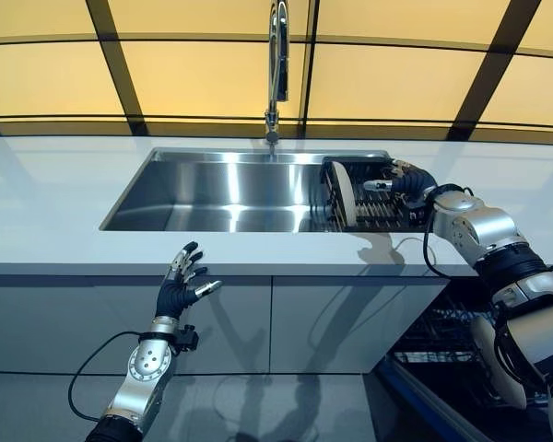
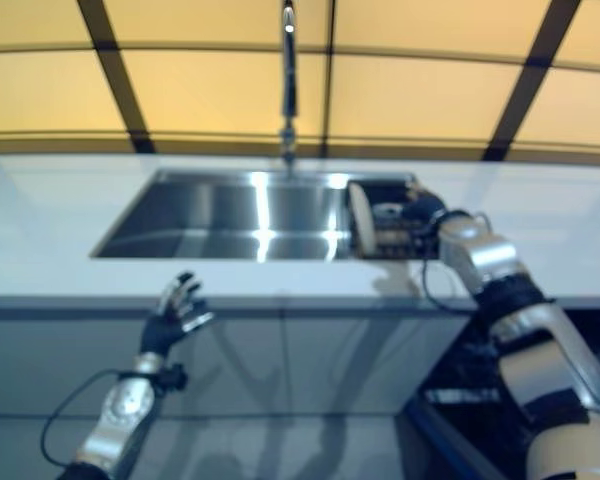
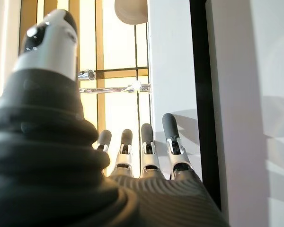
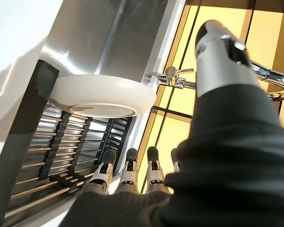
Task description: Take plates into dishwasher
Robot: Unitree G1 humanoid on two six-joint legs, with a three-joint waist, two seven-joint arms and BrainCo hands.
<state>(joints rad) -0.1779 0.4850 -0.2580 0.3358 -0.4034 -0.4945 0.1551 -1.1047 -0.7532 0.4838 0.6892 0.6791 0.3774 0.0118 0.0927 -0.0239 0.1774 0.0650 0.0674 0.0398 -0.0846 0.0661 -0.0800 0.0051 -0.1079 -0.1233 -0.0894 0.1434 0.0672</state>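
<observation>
A white plate [image 1: 340,192] is seen standing on edge in a dark dish rack [image 1: 373,204] set in the right end of the steel sink [image 1: 212,193], which is sunk into the white worktop [image 1: 46,203] near its back edge. The plate sits at the rack's left end, leaning slightly against the tines; the remaining slots to its right look unfilled. A tall tap [image 1: 276,64] rises from the back rim of the sink, roughly at its middle.

The right hand [image 1: 396,182] is reached over the worktop's front edge into the rack, just beside the plate — in the right wrist view its fingers [image 4: 128,166] are extended straight over the rack wires with the thumb held apart, nothing grasped, and no contact with the plate [image 4: 100,96] can be made out.

The left hand [image 1: 182,281] is held up below the worktop's front edge, in front of the grey cabinet doors [image 1: 286,322] (well apart from the sink), fingers spread and relaxed, empty.

At the lower right, under the worktop, an opened dishwasher [image 1: 442,350] is partly seen — dark wire basket, contents not made out.
</observation>
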